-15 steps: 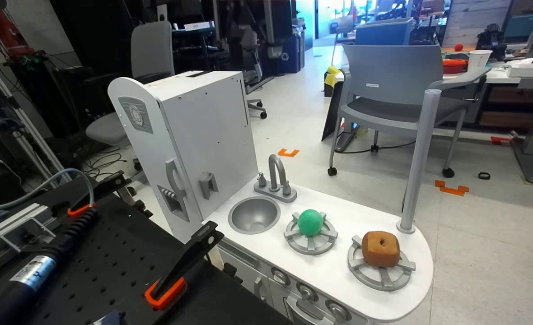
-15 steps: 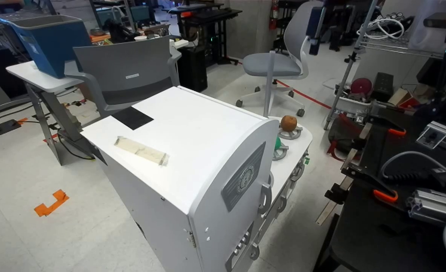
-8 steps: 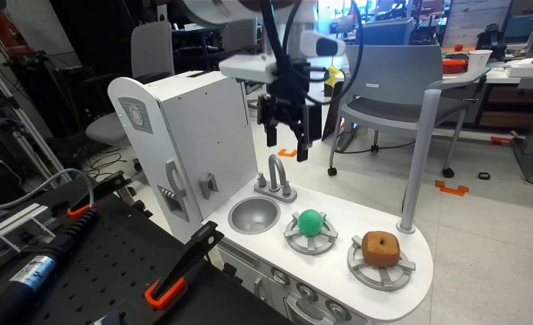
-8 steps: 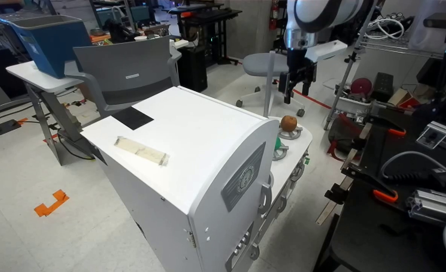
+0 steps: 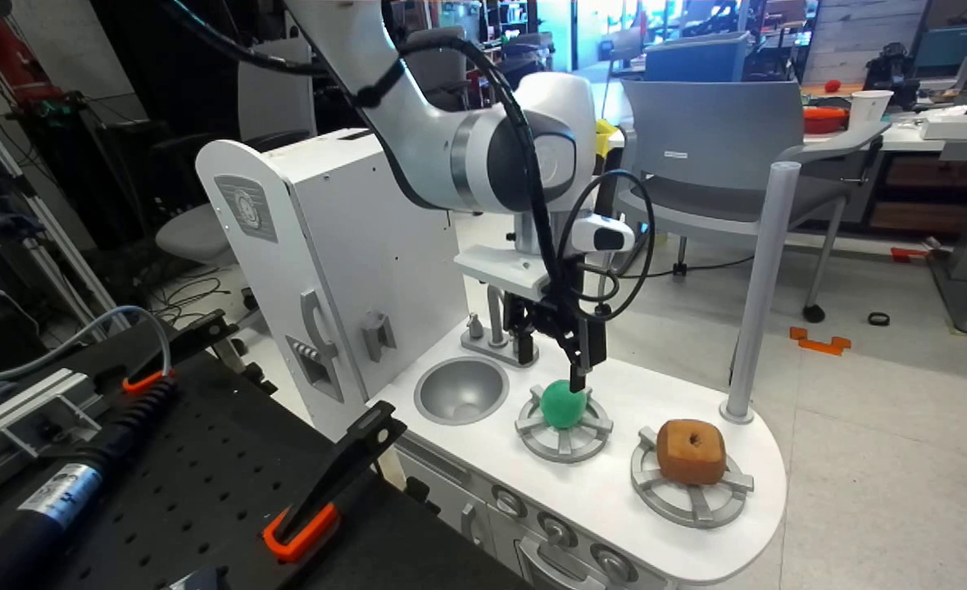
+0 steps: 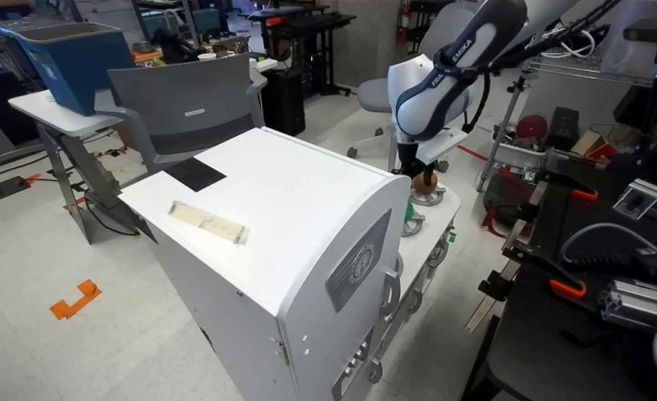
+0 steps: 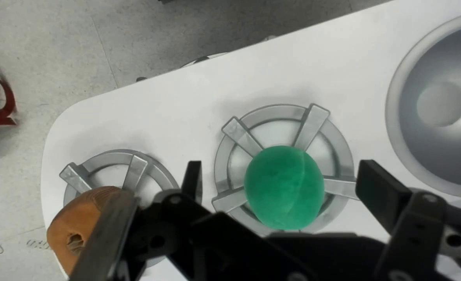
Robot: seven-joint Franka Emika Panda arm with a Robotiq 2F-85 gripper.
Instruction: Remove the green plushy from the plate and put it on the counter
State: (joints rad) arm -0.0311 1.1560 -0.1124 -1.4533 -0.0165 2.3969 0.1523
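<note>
The round green plushy (image 5: 562, 405) sits on a grey burner-like plate (image 5: 565, 453) on the white counter (image 5: 651, 401). My gripper (image 5: 551, 369) is open and empty, pointing down above and slightly behind the plushy in that exterior view. In the wrist view the open fingers (image 7: 279, 173) stand on either side of the green plushy (image 7: 285, 187), apart from it. In an exterior view the plushy (image 6: 409, 211) is partly hidden by the tall white cabinet.
A brown plushy (image 5: 691, 452) sits on a second grey plate (image 5: 701, 518). A round sink (image 5: 460, 392) and a faucet (image 5: 496, 315) are beside the green plushy's plate. A grey post (image 5: 762, 287) rises at the counter's end. The tall white cabinet (image 5: 377, 238) stands past the sink.
A second ago the gripper was high up, near the top edge of the exterior views. The arm has come in from above and lowered the open gripper close over the green plushy. The plushies have not moved.
</note>
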